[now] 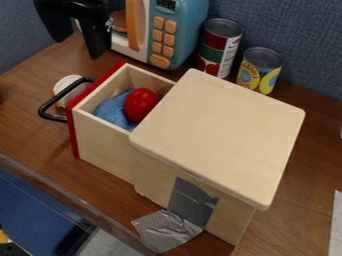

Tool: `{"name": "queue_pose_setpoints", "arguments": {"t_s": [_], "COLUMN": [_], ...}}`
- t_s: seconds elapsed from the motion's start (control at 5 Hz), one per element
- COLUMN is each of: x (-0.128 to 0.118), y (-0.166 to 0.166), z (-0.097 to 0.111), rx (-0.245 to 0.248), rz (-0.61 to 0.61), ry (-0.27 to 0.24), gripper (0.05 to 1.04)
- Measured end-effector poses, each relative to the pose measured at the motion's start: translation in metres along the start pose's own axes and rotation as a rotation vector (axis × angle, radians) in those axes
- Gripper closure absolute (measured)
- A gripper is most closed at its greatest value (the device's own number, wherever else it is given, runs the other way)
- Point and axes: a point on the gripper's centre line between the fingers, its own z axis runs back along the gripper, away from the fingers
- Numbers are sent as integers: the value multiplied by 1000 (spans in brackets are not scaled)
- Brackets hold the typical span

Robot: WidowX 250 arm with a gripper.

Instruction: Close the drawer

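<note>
My black gripper (78,46) hangs at the upper left with its two fingers spread apart, above and behind the drawer's front and not touching it. The drawer (103,147) is pulled out of the wooden cabinet (217,135) toward the left. It has a red front panel and a black handle (53,100). A blue cloth (113,111) and a smooth red object (141,104) lie inside the drawer.
A toy microwave (182,35) and two cans (219,47), (260,70) stand behind the cabinet. A white and orange round thing (67,85) is beside the handle. Grey tape (167,230) runs from the cabinet onto the table (33,130).
</note>
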Motion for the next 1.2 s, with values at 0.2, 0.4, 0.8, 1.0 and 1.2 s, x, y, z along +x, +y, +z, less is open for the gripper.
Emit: {"name": "queue_pose_setpoints", "arguments": {"t_s": [0.2, 0.4, 0.8, 1.0, 1.2], "x": [-3, -4, -2, 7, 8], "y": [-1, 17, 68, 90, 102], "z": [-6, -6, -26, -42, -58], "rx": [-13, -5, -72, -108, -86], "rz": [-3, -97, -439, -693, -953], "ry": [22, -32, -18, 25, 108], "gripper": [83, 83, 83, 83, 83]}}
